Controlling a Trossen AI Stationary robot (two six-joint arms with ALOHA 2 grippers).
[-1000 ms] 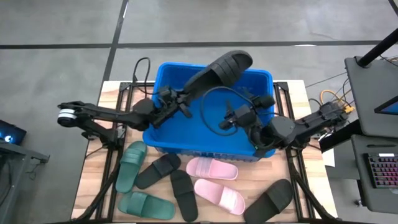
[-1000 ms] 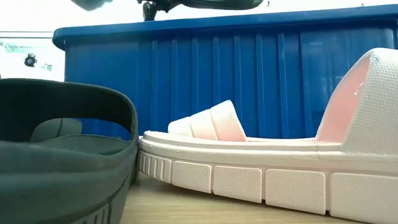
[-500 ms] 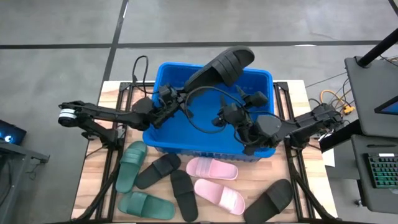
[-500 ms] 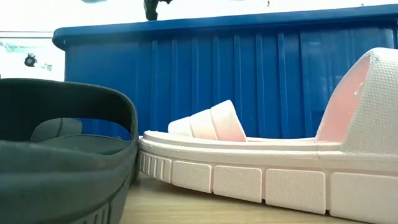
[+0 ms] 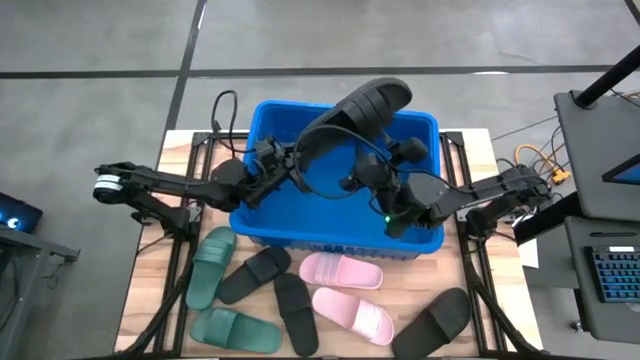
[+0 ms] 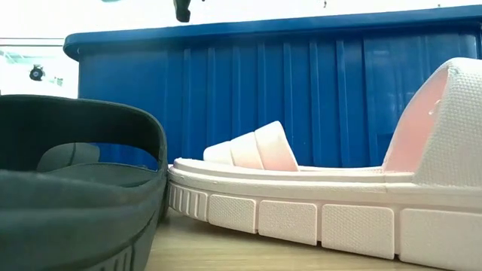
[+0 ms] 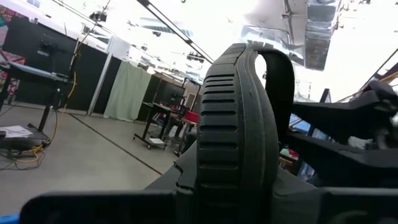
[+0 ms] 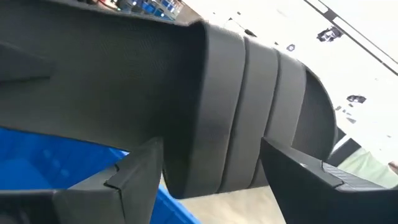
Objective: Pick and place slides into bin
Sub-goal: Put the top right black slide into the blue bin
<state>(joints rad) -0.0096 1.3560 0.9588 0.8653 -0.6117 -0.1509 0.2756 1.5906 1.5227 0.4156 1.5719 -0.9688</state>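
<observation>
Left gripper clamped on black slide held over blue bin, right gripper now nearer, fingers spread wide astride slide's strap, bin interior open below.

Grey concrete floor with dark seams, pale green curtain, black partition wall behind.

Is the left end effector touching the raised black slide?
Touching: the high view shows the left end effector clamped on the black slide above the bin.
</observation>
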